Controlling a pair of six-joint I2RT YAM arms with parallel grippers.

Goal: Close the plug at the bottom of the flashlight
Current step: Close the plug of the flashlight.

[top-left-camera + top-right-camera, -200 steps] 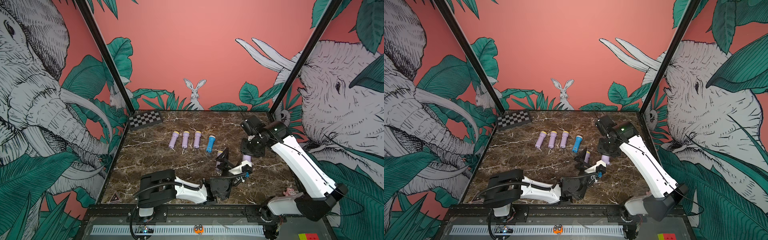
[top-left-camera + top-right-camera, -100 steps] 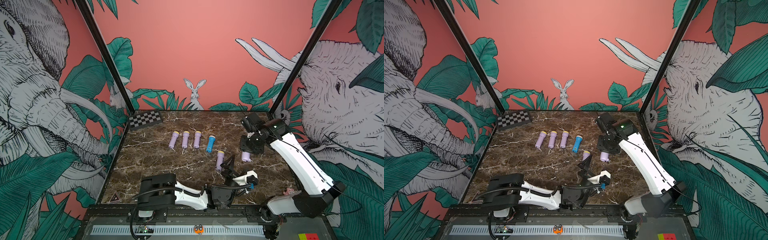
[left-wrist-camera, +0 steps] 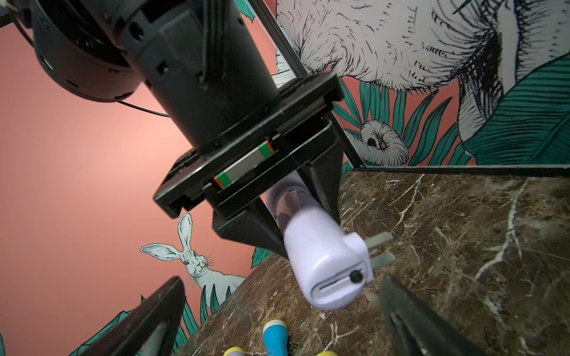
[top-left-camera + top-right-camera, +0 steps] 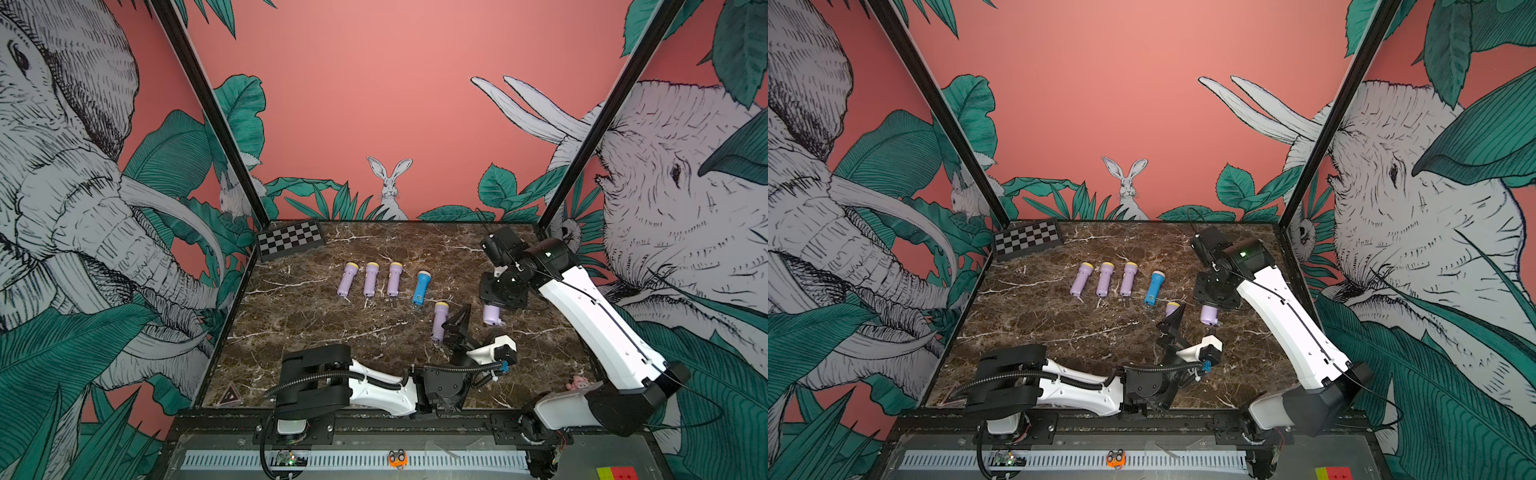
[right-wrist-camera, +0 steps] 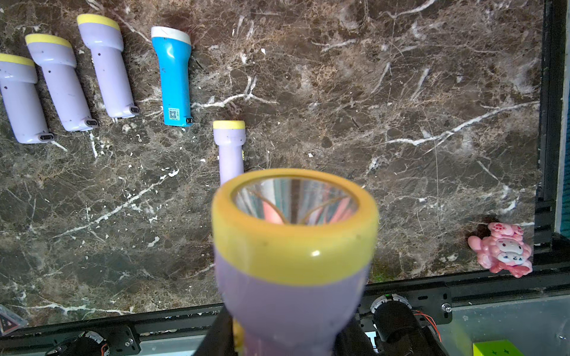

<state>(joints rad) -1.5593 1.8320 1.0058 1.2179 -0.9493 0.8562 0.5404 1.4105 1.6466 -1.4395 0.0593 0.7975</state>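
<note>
Probably light, stiff, slick plastic: best gripped round the barrel of the lilac flashlight [image 3: 324, 262], leaving the folded-out plug [image 3: 367, 249] free for a push. Clamped mid-barrel in the right gripper [image 3: 303, 228], raised off the table [image 4: 316, 316] near the blue flashlight [image 4: 420, 287]. Met close by with the left gripper [image 4: 457, 320], spread wide and empty.

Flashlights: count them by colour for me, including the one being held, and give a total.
Purple flashlights: 5
Blue flashlight: 1
Total: 6
</note>
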